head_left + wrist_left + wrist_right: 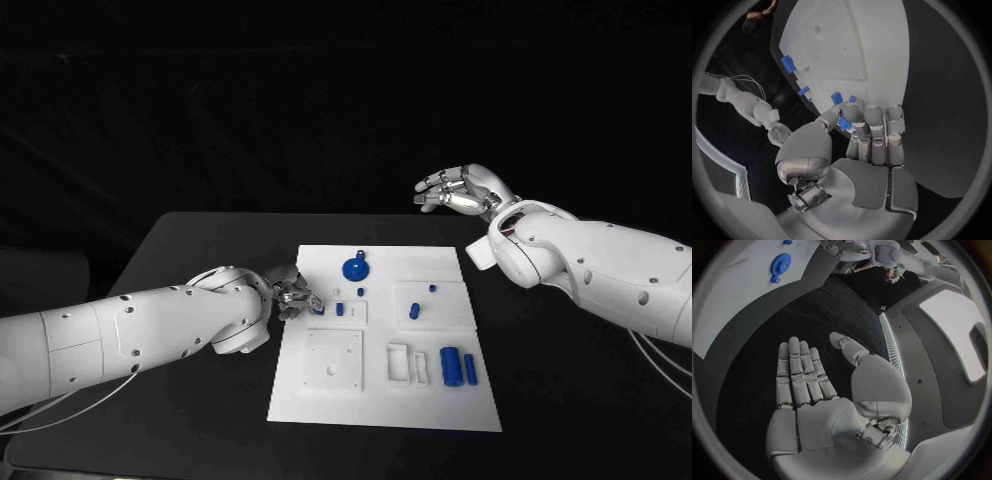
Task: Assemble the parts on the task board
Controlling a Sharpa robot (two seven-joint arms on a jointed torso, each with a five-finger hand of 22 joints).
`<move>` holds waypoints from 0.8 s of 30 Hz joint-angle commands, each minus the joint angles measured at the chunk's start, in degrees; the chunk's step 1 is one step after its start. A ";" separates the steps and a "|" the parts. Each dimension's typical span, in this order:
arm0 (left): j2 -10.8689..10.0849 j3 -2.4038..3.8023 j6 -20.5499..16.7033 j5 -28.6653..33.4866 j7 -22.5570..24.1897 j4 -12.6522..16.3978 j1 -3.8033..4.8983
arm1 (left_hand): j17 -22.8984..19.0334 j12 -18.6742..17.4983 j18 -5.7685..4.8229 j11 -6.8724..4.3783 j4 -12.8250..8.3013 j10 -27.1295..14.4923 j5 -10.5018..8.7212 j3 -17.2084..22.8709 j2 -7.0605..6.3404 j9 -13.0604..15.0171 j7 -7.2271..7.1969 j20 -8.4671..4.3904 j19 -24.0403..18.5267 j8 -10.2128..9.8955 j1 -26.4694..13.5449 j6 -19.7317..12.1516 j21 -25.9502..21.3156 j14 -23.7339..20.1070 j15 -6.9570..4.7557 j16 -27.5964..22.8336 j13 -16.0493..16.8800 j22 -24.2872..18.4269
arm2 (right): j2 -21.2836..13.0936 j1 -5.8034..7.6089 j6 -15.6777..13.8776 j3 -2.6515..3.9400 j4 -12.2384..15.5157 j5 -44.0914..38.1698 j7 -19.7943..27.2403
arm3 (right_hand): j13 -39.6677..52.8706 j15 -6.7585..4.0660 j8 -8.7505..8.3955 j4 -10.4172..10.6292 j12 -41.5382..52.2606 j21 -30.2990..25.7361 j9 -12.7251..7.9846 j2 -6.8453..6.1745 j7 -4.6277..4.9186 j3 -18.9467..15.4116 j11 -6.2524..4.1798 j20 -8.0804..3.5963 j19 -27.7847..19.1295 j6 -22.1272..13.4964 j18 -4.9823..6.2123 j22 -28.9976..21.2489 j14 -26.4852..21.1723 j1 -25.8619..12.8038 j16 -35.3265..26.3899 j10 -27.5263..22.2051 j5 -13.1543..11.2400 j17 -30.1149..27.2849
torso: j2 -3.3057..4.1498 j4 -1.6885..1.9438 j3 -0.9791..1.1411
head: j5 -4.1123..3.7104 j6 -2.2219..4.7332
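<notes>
Pinching a small blue part (844,123) between thumb and fingers, the left hand (293,297) is hovering at the task board (433,400) left edge, probably lining it up for a socket there. The part is looking like a short blue block, mostly hidden by fingers. The right hand (459,190) is sitting beyond the board's far right corner, fingers apart, holding nothing, likely parked clear. A blue gear (355,268) is lying near the board's far edge.
</notes>
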 commanded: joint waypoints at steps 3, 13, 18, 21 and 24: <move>0.13 -0.12 2.02 -0.25 -0.86 -0.19 -0.20 | 0.08 -0.30 -0.19 -0.27 -0.21 -0.04 0.29 0.22 0.08 0.07 -2.92 -6.68 0.23 0.12 0.51 3.96 -0.24 -0.06 -0.19 -0.22 0.08 0.11 | 0.02 0.00 0.66 0.02 0.01 -0.01 0.38 | -0.04 0.27 0.26 0.11 -0.42 -0.28 -0.09 0.02 0.31 -0.31 -0.08 -0.04 -0.46 -0.53 0.78 0.09 -0.31 -0.14 -0.37 0.31 0.23 -0.09 | -0.01 0.04 -0.01 | 0.03 -0.08; 0.26 -0.12 2.12 -0.52 -1.08 -0.24 -0.20 | 0.35 -0.08 -0.16 -0.78 -0.54 0.20 0.20 -0.01 -0.31 0.83 -3.46 -6.63 0.29 1.00 0.55 5.45 -0.20 0.20 -0.03 0.15 0.37 0.36 | 0.10 -0.01 0.67 0.02 -0.07 -0.01 0.37 | -0.03 0.27 0.26 0.10 -0.46 -0.29 -0.10 0.02 0.31 -0.32 -0.08 -0.04 -0.46 -0.53 0.78 0.11 -0.32 -0.13 -0.37 0.32 0.24 -0.09 | -0.02 0.04 -0.02 | 0.06 -0.24; 0.41 -0.12 2.28 -1.25 -1.73 -0.37 -0.20 | 0.87 0.60 -0.07 -1.32 -0.56 0.68 0.18 -0.33 -0.53 1.73 -4.05 -6.63 0.63 2.45 0.46 6.64 -0.02 0.79 0.00 1.04 0.72 0.63 | 0.10 -0.01 0.68 0.02 -0.08 -0.01 0.36 | -0.03 0.27 0.27 0.10 -0.48 -0.30 -0.11 0.02 0.31 -0.32 -0.08 -0.04 -0.46 -0.53 0.78 0.12 -0.32 -0.12 -0.38 0.33 0.25 -0.10 | 0.02 0.03 -0.02 | 0.12 -0.46; 0.53 -0.12 2.28 -1.28 -1.76 -0.39 -0.20 | 1.15 0.85 0.04 -1.74 -0.44 0.81 0.18 -0.48 -0.56 2.45 -4.50 -6.62 0.86 3.77 0.26 7.45 0.11 0.97 0.05 1.45 0.60 0.81 | 0.11 -0.01 0.72 0.02 -0.10 -0.02 0.33 | -0.03 0.27 0.27 0.10 -0.49 -0.30 -0.11 0.03 0.31 -0.32 -0.08 -0.04 -0.47 -0.53 0.78 0.12 -0.32 -0.12 -0.38 0.34 0.25 -0.10 | 0.01 0.03 -0.02 | 0.05 -0.50; 0.72 -0.12 2.10 -1.28 -1.73 -0.48 -0.20 | 1.26 1.04 0.09 -1.86 -0.42 0.86 0.20 -0.50 -0.53 2.73 -4.61 -6.62 0.94 4.16 0.20 7.45 0.14 1.00 0.03 1.57 0.62 0.87 | 0.10 -0.01 0.77 0.02 -0.07 -0.02 0.30 | -0.03 0.27 0.27 0.10 -0.50 -0.31 -0.11 0.03 0.31 -0.32 -0.08 -0.04 -0.47 -0.53 0.78 0.12 -0.31 -0.12 -0.38 0.35 0.26 -0.10 | 0.00 0.03 -0.01 | 0.11 -0.46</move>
